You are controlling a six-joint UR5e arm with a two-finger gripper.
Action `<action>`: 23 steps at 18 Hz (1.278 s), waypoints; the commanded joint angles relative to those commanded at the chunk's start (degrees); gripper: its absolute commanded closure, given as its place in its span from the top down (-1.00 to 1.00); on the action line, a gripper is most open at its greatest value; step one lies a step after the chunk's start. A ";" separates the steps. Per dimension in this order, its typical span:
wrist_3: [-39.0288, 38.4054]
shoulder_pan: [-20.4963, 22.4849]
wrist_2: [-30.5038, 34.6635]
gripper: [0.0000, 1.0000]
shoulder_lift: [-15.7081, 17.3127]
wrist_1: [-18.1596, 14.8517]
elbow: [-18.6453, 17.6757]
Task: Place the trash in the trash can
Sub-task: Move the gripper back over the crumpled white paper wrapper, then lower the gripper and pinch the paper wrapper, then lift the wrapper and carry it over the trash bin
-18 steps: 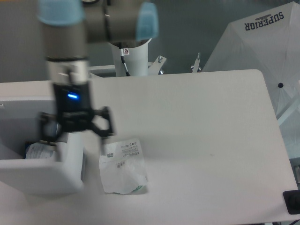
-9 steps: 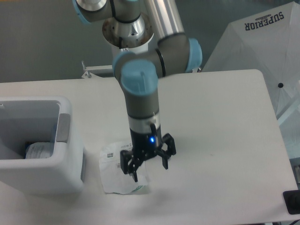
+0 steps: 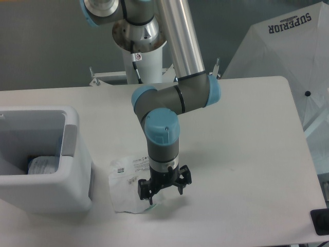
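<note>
The arm has swung away from the trash can (image 3: 72, 154) over the last second and dropped low over the plastic bag (image 3: 126, 177), which lies flat on the surface (image 3: 241, 134) just right of the can. The gripper (image 3: 164, 194) now sits lower than half a second ago, at the bag's right-hand lower edge. Its fingers (image 3: 181, 188) are spread apart and hold nothing; whether the tips already touch the plastic cannot be told. The bottle (image 3: 43, 165) lies inside the can at the bottom, so that item appears done. Judgement: one item remains, and the present step is the approach to grasp the bag. The thin, limp film may slip or bunch when pinched.
</note>
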 joint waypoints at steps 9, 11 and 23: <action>0.09 -1.05 0.09 0.79 -2.02 0.18 1.05; 0.09 -1.14 0.09 0.35 -1.94 0.18 0.88; 0.00 -3.25 0.00 -0.87 -1.15 0.00 -0.44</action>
